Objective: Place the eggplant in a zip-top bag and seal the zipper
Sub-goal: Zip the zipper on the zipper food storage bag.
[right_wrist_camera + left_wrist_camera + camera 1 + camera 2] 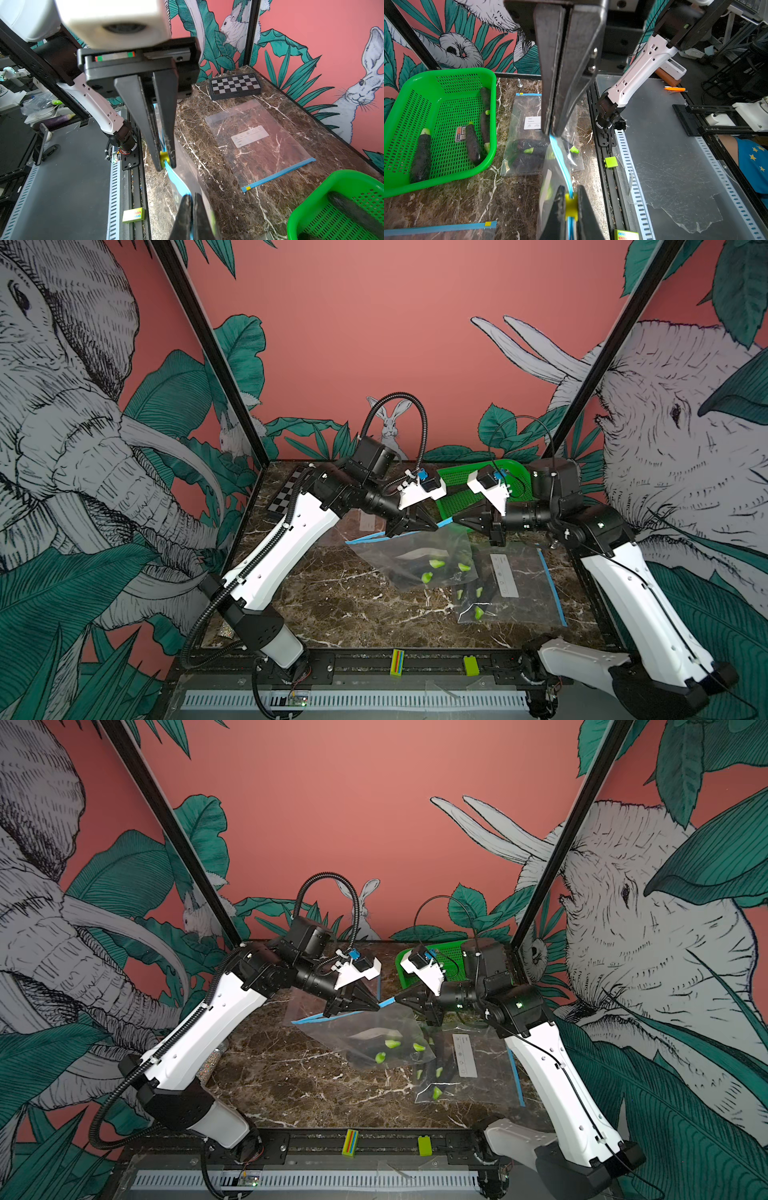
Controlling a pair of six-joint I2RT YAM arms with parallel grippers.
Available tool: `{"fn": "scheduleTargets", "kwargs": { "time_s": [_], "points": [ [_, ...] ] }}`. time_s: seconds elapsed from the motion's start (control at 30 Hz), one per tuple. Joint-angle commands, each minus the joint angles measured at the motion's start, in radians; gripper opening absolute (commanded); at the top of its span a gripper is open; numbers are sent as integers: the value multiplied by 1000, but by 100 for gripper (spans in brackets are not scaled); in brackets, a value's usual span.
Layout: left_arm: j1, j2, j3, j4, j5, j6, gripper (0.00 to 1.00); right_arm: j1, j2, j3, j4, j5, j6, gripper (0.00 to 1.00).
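A clear zip-top bag (419,547) (365,1029) hangs above the middle of the marble table, stretched between both grippers by its blue zipper strip (560,158) (177,179). Dark eggplants with light-green caps (437,563) (392,1043) lie inside it. My left gripper (571,199) (436,526) is shut on the yellow slider (571,205) (163,155) of the zipper. My right gripper (192,197) (455,519) is shut on the zipper strip a short way from the left one, tip facing tip. The bag's lower corner sags towards the table.
A second bag (511,585) (527,153) holding eggplants lies flat at the right. A green basket (457,485) (446,71) with several eggplants stands at the back right. An empty bag (255,141) and a checkerboard (234,85) lie at the back left.
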Motion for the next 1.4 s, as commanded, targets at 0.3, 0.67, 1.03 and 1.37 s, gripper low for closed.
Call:
{"fn": "scheduleTargets", "kwargs": {
  "time_s": [0.3, 0.67, 1.03, 1.37],
  "points": [
    [27, -102, -47, -117, -55, 13, 0, -91, -55, 10, 2, 11, 2, 0],
    [101, -168, -131, -113, -54, -19, 0, -185, -95, -9, -3, -8, 9, 0],
    [147, -201, -146, -148, -70, -11, 0, -251, -106, -26, 22, 2, 35, 0],
    [169, -227, -173, -155, -109, -19, 0, -279, -104, -5, 7, 14, 23, 0]
  ]
}}
